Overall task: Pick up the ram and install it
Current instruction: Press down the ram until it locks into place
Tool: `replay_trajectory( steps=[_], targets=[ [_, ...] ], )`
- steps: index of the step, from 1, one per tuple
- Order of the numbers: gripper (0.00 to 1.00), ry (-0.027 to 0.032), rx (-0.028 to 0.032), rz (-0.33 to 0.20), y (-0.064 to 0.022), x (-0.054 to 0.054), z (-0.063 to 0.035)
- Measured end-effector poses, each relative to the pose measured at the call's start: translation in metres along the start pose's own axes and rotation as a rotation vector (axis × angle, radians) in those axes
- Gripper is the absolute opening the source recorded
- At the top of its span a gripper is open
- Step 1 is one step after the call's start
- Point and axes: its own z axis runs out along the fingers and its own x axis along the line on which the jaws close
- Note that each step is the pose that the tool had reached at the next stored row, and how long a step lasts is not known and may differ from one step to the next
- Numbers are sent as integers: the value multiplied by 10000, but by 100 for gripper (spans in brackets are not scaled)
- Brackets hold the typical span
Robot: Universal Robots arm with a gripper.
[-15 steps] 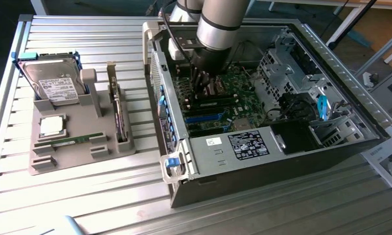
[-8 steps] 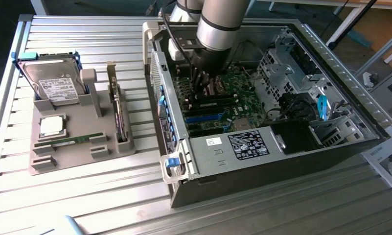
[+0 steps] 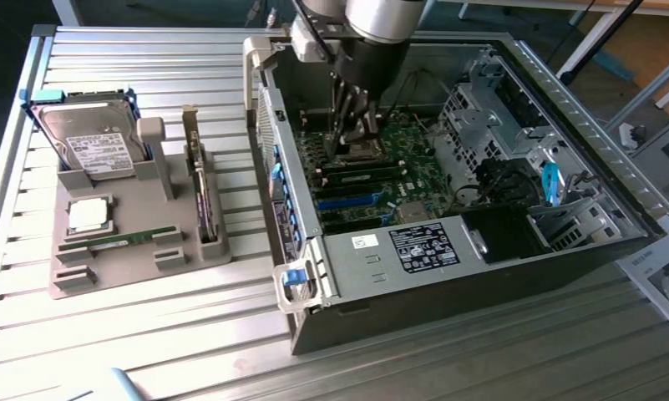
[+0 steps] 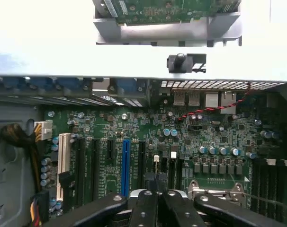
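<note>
The ram [image 3: 123,241] is a thin green stick lying flat in a slot of the grey holder tray [image 3: 111,271], at the exterior view's left, outside the computer. My gripper [image 3: 357,144] hangs inside the open computer case [image 3: 423,251], just above the green motherboard [image 3: 407,171] and far from the ram. In the wrist view its black fingers [image 4: 146,208] are pressed together with nothing between them, so the gripper [image 4: 157,201] is shut over the motherboard [image 4: 205,132]. Long black slots [image 4: 266,189] lie at the board's edge.
The tray also holds a silver hard drive [image 3: 89,142], a square silver processor chip [image 3: 89,215] and an upright card [image 3: 206,200]. The case walls and a drive cage [image 3: 479,109] surround the gripper. Expansion slots, one of them blue [image 4: 126,165], and cables [image 4: 18,139] lie on the board.
</note>
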Motion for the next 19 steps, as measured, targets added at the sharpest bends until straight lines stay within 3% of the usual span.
replay_trajectory(
  steps=[7, 10, 12, 17, 19],
  targets=[
    [11, 24, -2, 2, 25, 27, -428],
    [11, 35, -2, 2, 32, 35, -561],
    [11, 52, -2, 4, 36, 39, -627],
    [11, 58, -3, 5, 31, 39, -629],
    [11, 58, -2, 4, -69, 43, -634]
  ],
)
